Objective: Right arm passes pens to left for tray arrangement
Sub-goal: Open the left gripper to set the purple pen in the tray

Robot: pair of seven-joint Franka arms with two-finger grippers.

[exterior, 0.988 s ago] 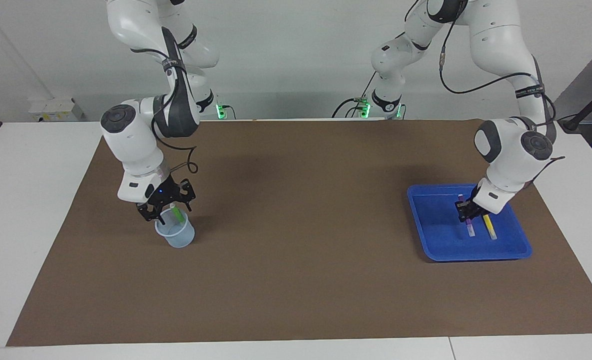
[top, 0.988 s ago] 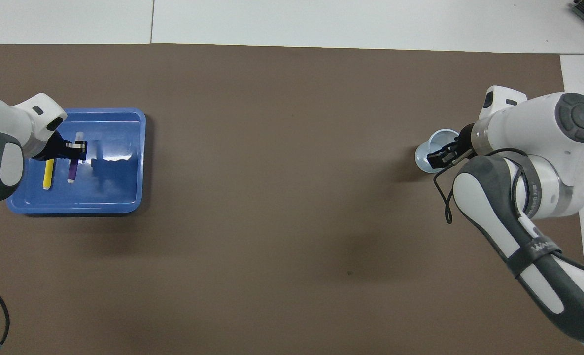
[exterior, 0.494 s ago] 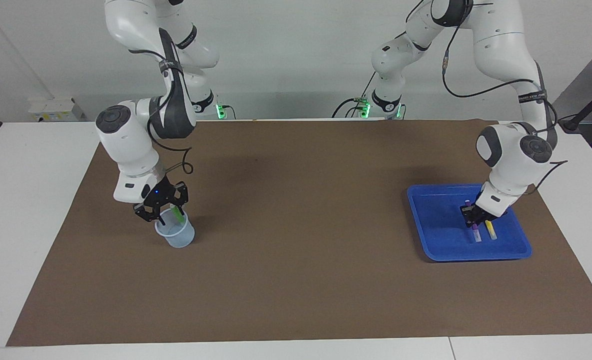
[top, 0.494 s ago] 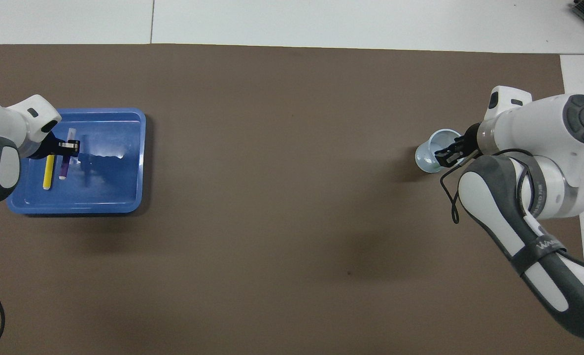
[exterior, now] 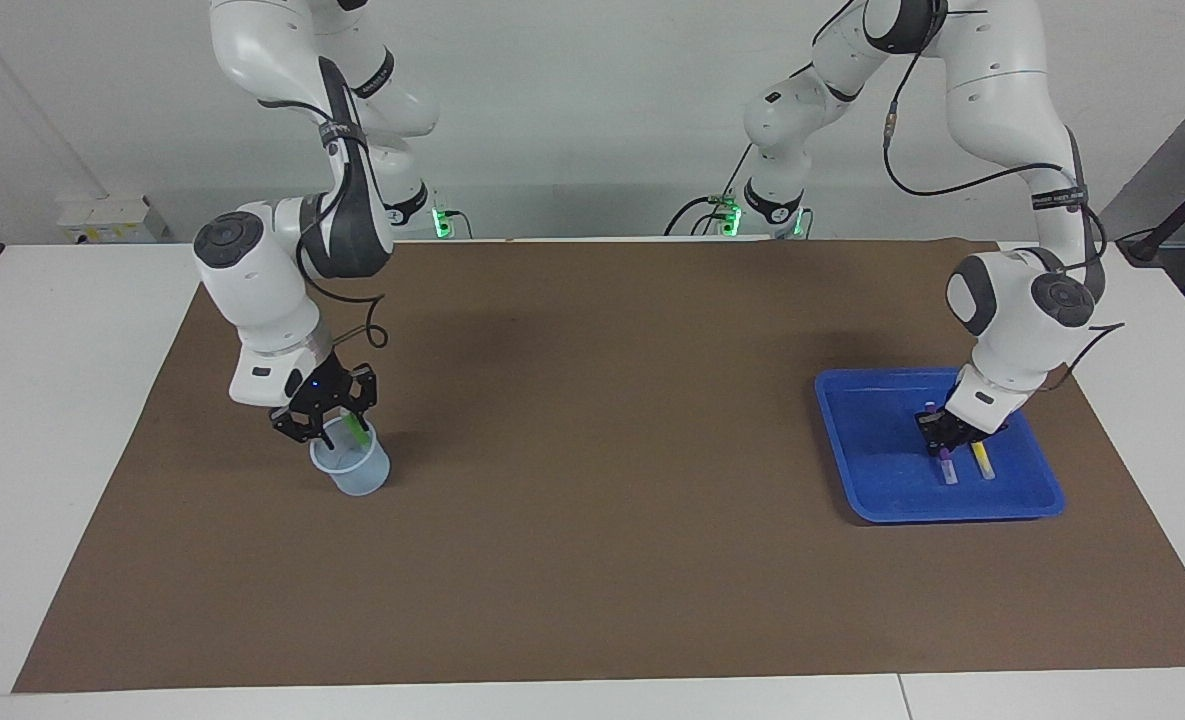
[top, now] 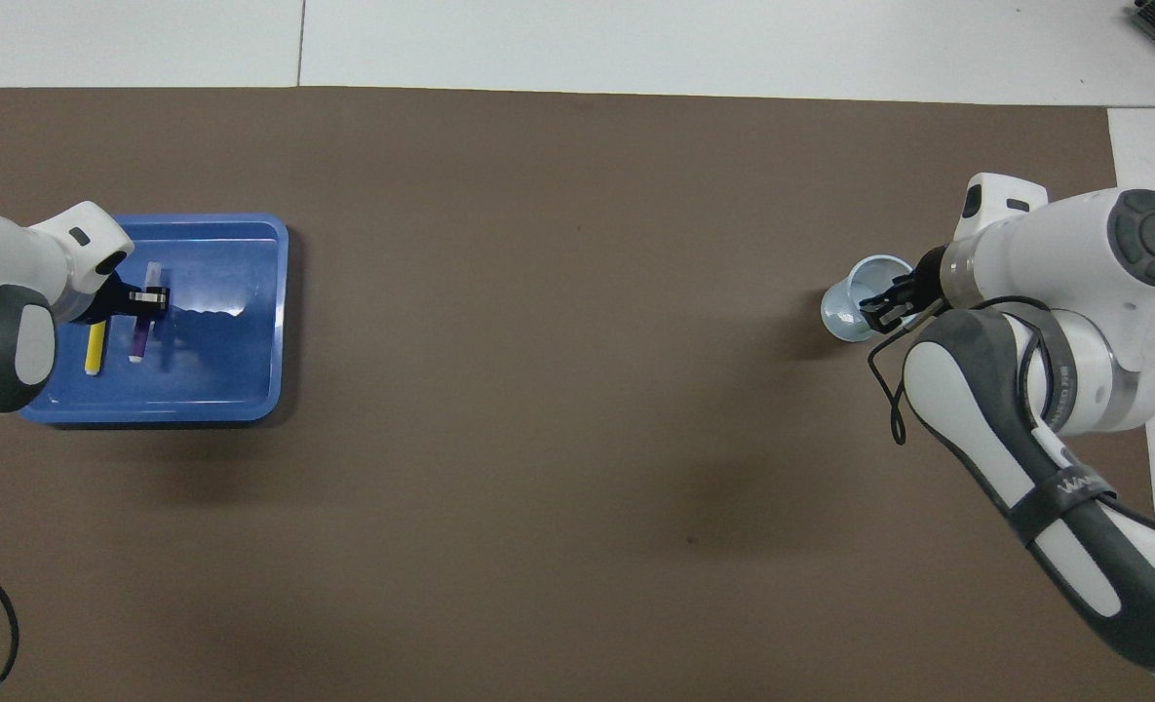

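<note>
Black fingers of the left gripper (exterior: 939,432) pinch the purple pen (top: 138,336) low in the blue tray (exterior: 857,470), forearm bent steeply down. Beside it lies the yellow pen (top: 96,348). Over the cup (exterior: 354,469), the right gripper (exterior: 328,432) closes around the green pen (exterior: 356,428) standing inside; whether it grips yet, I cannot tell.

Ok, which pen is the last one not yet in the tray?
Look toward the right arm's end of the brown mat, at the small translucent cup. The green pen stands tilted inside it, under the right claw. The yellow and purple ones lie in the blue tray.
</note>
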